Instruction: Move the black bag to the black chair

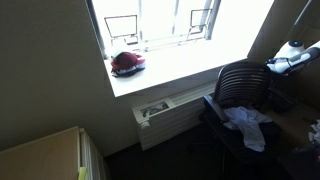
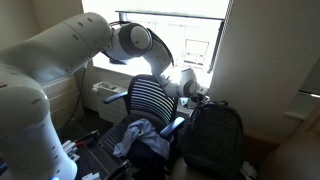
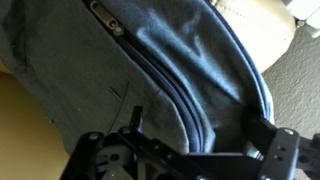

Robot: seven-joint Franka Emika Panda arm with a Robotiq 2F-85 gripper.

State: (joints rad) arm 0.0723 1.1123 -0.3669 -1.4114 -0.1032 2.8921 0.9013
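Observation:
The black bag (image 2: 212,138) stands upright right beside the black chair (image 2: 148,100). In the wrist view the bag's fabric and zippers (image 3: 170,60) fill the frame. My gripper (image 3: 198,128) is open, with its two fingers wide apart on either side of the bag's top. In an exterior view the gripper (image 2: 192,92) sits just above the bag's top, next to the chair back. The chair (image 1: 240,85) also shows in an exterior view, where the bag is hidden behind it.
Crumpled blue and white clothing (image 2: 140,138) lies on the chair seat. A red object (image 1: 127,63) sits on the window sill, above a radiator (image 1: 165,108). A wall (image 2: 265,70) rises close behind the bag. A wooden cabinet (image 1: 40,155) stands at the lower left.

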